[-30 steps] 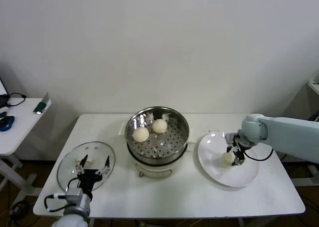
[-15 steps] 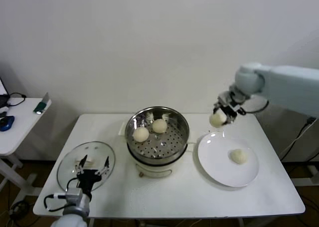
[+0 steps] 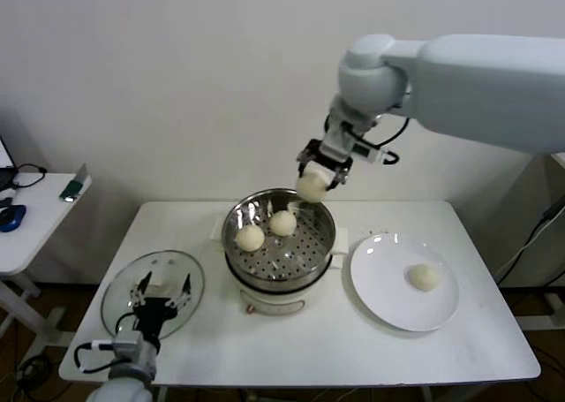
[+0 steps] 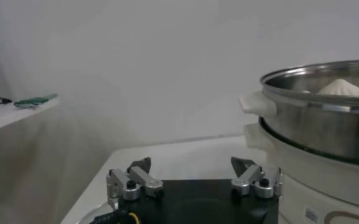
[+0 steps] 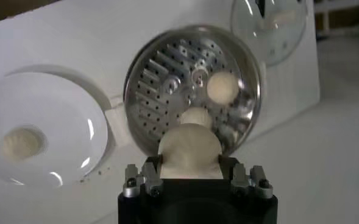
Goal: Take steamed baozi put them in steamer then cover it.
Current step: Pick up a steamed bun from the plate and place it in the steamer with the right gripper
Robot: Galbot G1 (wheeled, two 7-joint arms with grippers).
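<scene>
At the near edge of the white surface [image 3: 353, 349], the left pincer [image 3: 161, 289] hovers idle with its fingers spread wide and empty, poised just above the round transparent glass cover with metal rim [image 3: 152, 292], which lies flat to the left of the pot. Beyond it, in the middle of the surface, sits the round shiny stainless-steel steamer with its hole-dotted tray [image 3: 279, 234], two smooth cream-white baozi [image 3: 250, 238] already resting on the tray; to its right a flat white round plate [image 3: 380, 283] carries one last bun [image 3: 424, 277]. Farthest back, the right arm reaches in high from the right, its wrist bent down so the right pincer [image 3: 313, 184] hangs over the pot's far rim, its fingers wide apart around a third cream-white bun [image 5: 189, 151].

The risk lies in that spot: let go there, the bun may strike the rim and roll off behind the pot. It also seems to hang close above the farther seated bun, so it could land on top of it, though the height is hard to judge. A tighter squeeze might dent the soft dough
</scene>
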